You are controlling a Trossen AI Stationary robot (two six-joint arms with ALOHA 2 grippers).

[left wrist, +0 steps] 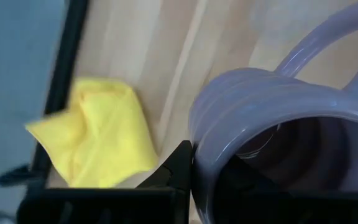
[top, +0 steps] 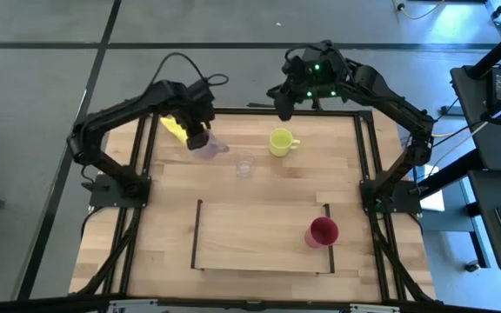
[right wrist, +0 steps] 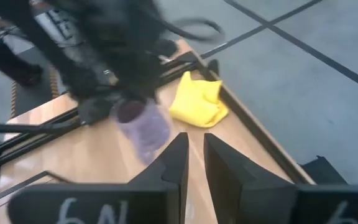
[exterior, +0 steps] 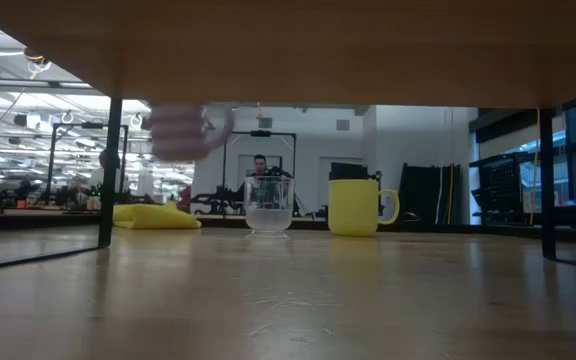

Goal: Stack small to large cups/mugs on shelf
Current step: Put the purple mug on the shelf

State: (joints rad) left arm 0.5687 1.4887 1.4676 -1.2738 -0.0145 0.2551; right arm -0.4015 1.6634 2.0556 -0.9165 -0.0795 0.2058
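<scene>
The shelf [top: 263, 236], a flat light-wood rectangle edged by a thin dark frame, lies at the near end of the table [top: 111, 252]. The red cup [top: 322, 232] stands on it, at its right end, just inside the right frame strip.

Beyond the shelf's far edge, near its middle, the tiny clear glass [top: 245, 165] stands upright on the bare wood. The yellow-green mug [top: 281, 141] stands a little farther back and to the right of the glass, its handle pointing right; the two are apart.

Left of the glass and farther from the shelf, the left gripper [top: 200, 139] has the purple mug [top: 209, 148]. Its jaws are narrowed on the mug's wall, one finger [left wrist: 179, 171] outside the rim and the other inside the mouth. In the low view the mug hangs clear of the table, tilted, with its handle toward the glass.

Behind that mug, at the table's far left corner, lies a crumpled yellow cloth [top: 173, 127].

The right gripper [top: 283, 106] hovers over the table's far edge, behind the yellow-green mug. Its jaws are nearly closed with only a slim gap, and hold nothing.

A person [exterior: 259, 167] sits in the room beyond the table.
</scene>
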